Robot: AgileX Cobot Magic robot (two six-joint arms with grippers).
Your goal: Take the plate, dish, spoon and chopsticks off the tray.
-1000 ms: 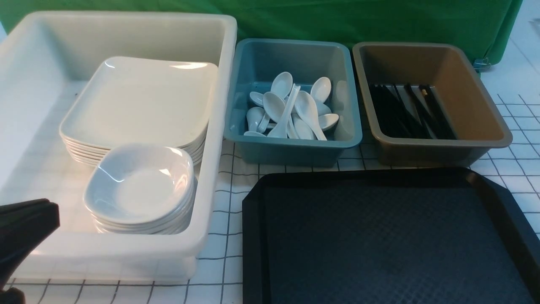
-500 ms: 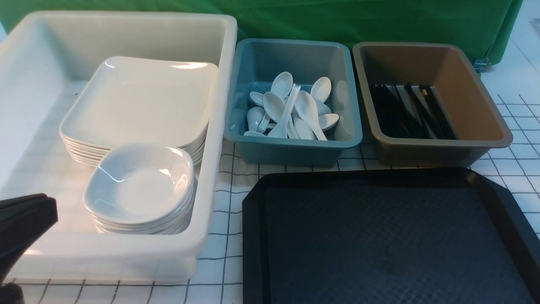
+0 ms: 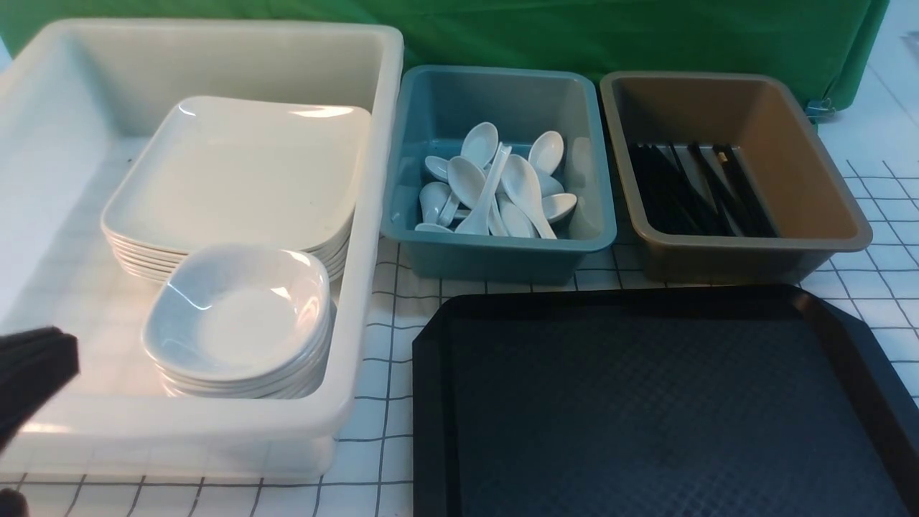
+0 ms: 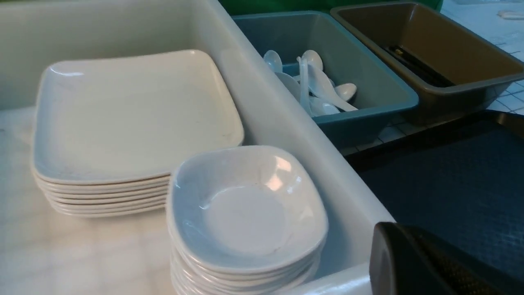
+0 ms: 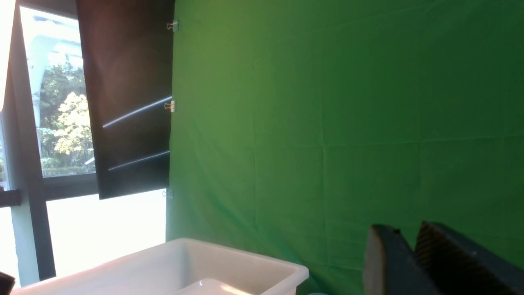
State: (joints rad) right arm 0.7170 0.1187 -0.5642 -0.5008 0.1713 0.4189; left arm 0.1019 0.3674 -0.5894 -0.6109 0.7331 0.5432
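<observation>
The black tray (image 3: 646,402) lies bare at the front right, with nothing on its textured surface. A stack of several white plates (image 3: 237,172) and a stack of small white dishes (image 3: 237,316) sit inside the white tub (image 3: 380,143). Several white spoons (image 3: 495,183) lie in the teal tub (image 3: 502,258). Black chopsticks (image 3: 696,190) lie in the brown tub (image 3: 811,165). My left gripper (image 3: 36,366) is shut and empty at the tub's near left corner, beside the dishes (image 4: 245,209). My right gripper (image 5: 403,229) is raised toward the green backdrop, its fingers slightly apart and holding nothing.
The teal and brown tubs stand in a row behind the tray on a white gridded tablecloth (image 3: 388,373). A green cloth backdrop (image 3: 574,36) closes off the far side. A strip of cloth separates the white tub from the tray's left rim.
In the front view my left gripper has drawn back to the left, showing less of itself. Everything in the tubs and the tray has stayed put.
</observation>
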